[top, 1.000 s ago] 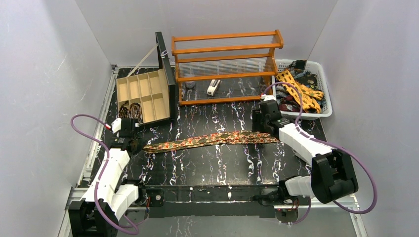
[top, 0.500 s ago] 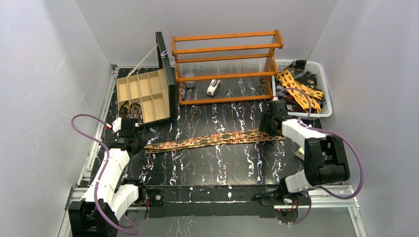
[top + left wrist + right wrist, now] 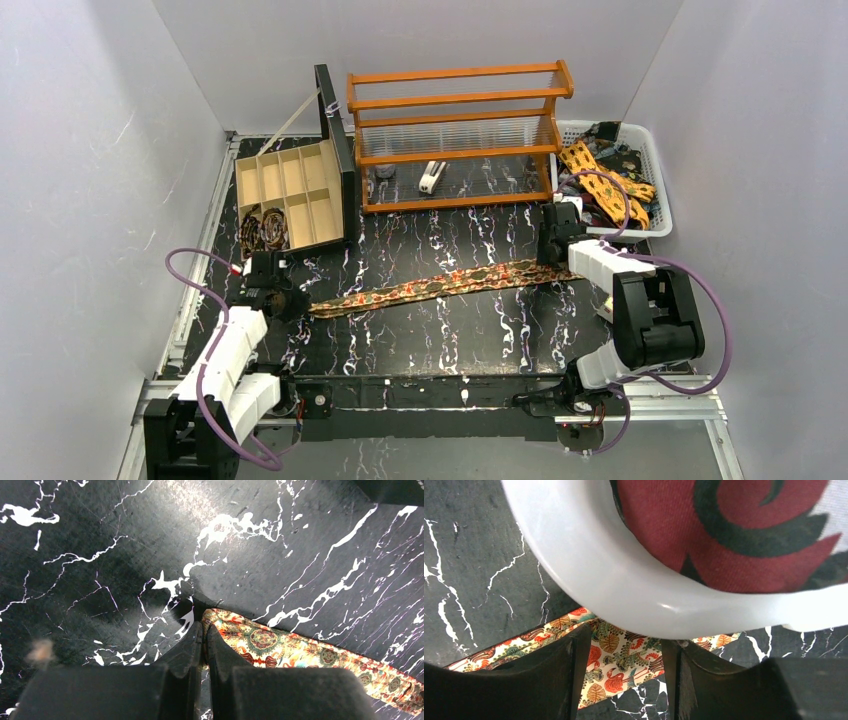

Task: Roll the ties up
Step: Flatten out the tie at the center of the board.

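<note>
The left jaws pinched the narrow end of the tie [image 3: 430, 287] near the left edge of the worktop [image 3: 450, 335]. The right jaws stood spread astride its wide end.

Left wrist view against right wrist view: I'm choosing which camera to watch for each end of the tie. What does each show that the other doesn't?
Only the left wrist view: the left tool shut on the narrow tip of the patterned tie.
Only the right wrist view: the right tool open astride a wider stretch, close under the white basket that holds a red tie.
Both: the same patterned tie lying on the black marbled table.
</note>
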{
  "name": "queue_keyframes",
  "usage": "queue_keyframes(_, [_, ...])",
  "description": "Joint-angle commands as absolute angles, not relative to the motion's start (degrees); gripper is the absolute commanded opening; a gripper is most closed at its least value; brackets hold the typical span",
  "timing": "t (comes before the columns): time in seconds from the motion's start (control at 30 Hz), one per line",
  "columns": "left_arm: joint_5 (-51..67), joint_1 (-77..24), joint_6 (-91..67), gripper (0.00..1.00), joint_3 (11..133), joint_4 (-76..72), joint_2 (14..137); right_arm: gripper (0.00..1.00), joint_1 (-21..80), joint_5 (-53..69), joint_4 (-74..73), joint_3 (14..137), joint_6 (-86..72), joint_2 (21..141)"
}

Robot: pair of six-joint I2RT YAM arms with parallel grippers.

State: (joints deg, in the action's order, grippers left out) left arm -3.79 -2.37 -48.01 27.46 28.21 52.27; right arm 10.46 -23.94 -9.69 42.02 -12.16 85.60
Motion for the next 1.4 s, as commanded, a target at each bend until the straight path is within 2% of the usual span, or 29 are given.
queue_keyframes(0.0, [-3.1,-2.1,-48.4,0.00,26.8,27.0,52.5,0.61,10.1,-27.6,-6.9,40.6,-7.8,83.5])
queue_keyframes(0.17, [-6.7,-2.1,-46.7,0.00,28.5,28.2,53.5,0.61,11.2,-21.3,-9.8,42.6,-8.9,78.4])
queue_keyframes(0.2, [-6.9,-2.1,-46.7,0.03,28.7,28.4,53.7,0.62,11.6,-19.8,-10.7,42.8,-9.4,77.1])
queue_keyframes(0.3, [-7.2,-2.1,-47.5,0.33,29.0,29.2,53.4,0.64,12.5,-15.3,-14.1,43.7,-11.5,73.3])
queue_keyframes(0.4, [-8.2,-2.1,-48.9,0.56,29.0,30.4,52.0,0.66,12.9,-9.6,-16.9,44.7,-12.7,69.9])
queue_keyframes(0.5, [-9.8,-2.1,-50.6,0.77,29.1,31.8,49.9,0.67,14.3,0.6,-13.7,44.3,-14.6,65.6])
queue_keyframes(0.57, [-9.8,-2.2,-51.1,0.79,28.8,31.9,48.7,0.67,16.0,7.1,-8.6,43.5,-17.6,63.3])
queue_keyframes(0.77, [-7.3,-2.1,-49.9,0.82,28.9,31.0,48.2,0.67,30.9,10.7,-0.9,45.6,-19.2,66.3])
queue_keyframes(0.9, [-6.8,-2.1,-51.3,0.80,28.6,31.7,48.1,0.47,44.3,11.4,4.7,48.6,-17.3,74.8])
queue_keyframes(0.97, [-6.4,-2.1,-52.3,0.71,28.0,32.0,47.9,0.37,49.4,11.8,9.9,49.1,-16.8,78.8])
queue_keyframes(1.07, [-6.0,-2.1,-53.7,0.65,26.7,31.8,47.2,0.32,56.2,10.9,14.2,53.1,-13.8,86.4])
queue_keyframes(1.2, [-7.0,-2.1,-54.6,0.57,25.5,31.1,46.0,0.25,60.7,10.2,17.6,58.5,-14.7,96.6])
queue_keyframes(1.27, [-7.6,-2.1,-54.8,0.59,25.4,31.3,45.9,0.23,62.6,9.5,20.3,60.3,-14.4,100.3])
queue_keyframes(1.37, [-8.6,-2.1,-55.6,0.72,26.5,32.9,45.6,0.21,65.1,7.0,22.5,62.6,-11.0,104.1])
